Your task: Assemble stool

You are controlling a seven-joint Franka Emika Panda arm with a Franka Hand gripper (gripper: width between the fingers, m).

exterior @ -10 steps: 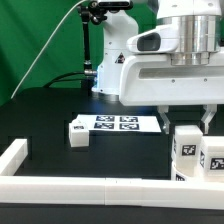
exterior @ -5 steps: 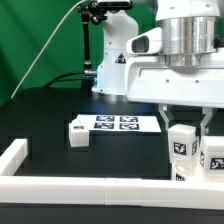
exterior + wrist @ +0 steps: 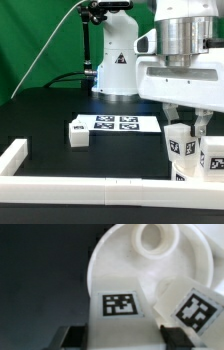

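- Plainly, in the exterior view the job is partway at best: no finished stool stands anywhere on the black table [image 3: 50, 105].
- The end effector [image 3: 185, 128] hangs at about four o'clock in that view. It is clenched on an upright white held leg [image 3: 180, 143] whose tag faces the camera.
- A second leg [image 3: 213, 155] sits just beside it, at three o'clock from the held leg, and is partly cut off by the picture's edge. Whether it is fixed to anything cannot be told here.
- A loose leg [image 3: 78, 132] lies on the table well apart, at nine o'clock from the marker board [image 3: 122, 123] — that one plainly remains to be fitted.
- The white border rail [image 3: 90, 188] runs along six o'clock and turns up toward eight o'clock. It is no part of the stool.
- In the wrist view the fingers [image 3: 70, 335] stand on either side of the held leg [image 3: 120, 303], pressed against its flanks.
- Beyond that leg spreads the seat [image 3: 115, 263], a round white disc. One hole [image 3: 152, 241] near its rim is open and unfilled.
- The second leg [image 3: 195, 308] shows tilted just beside the held one, over the seat. I cannot tell whether it is seated in a hole or merely leaning.
- My judgement: one leg is in hand at the seat, one is perhaps placed, and one waits on the table — most of the leg fitting is left.
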